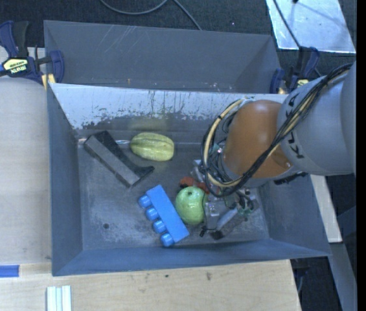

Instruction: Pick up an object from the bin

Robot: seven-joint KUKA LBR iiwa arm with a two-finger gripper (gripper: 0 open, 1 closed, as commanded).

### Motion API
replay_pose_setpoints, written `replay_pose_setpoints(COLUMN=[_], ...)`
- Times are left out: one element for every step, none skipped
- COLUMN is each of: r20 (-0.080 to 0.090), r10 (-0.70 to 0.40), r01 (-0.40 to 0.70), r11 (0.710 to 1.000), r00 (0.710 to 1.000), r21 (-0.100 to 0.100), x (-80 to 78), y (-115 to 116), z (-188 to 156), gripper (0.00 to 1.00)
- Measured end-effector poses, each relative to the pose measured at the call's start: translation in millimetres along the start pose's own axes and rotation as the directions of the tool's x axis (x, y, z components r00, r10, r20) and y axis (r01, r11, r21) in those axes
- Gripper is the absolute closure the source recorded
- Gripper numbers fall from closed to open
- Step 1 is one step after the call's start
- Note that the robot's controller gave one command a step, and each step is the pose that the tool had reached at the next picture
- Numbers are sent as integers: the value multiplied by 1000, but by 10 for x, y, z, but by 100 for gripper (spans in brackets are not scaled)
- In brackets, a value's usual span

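A small, round green fruit [190, 204], apparently an apple, sits upright on the floor of the bin [105, 203], near the front wall and right of middle. Its left side touches a blue studded block [163, 215]. The claw [220, 220] stands just beside its right side.

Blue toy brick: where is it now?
Camera view: the blue toy brick lies by the front wall of the bin, beside the green apple on its view-right, with the hand beyond.
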State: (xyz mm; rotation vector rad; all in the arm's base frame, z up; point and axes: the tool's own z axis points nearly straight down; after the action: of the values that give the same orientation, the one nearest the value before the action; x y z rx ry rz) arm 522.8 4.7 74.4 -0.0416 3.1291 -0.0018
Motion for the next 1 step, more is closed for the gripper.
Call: replay_pose_setpoints(r20=[7], r10=[-16], r01=[16], r11=[1000], r00=[1000], r21=[-4], x=[52], y=[260], z=[165], gripper=[100])
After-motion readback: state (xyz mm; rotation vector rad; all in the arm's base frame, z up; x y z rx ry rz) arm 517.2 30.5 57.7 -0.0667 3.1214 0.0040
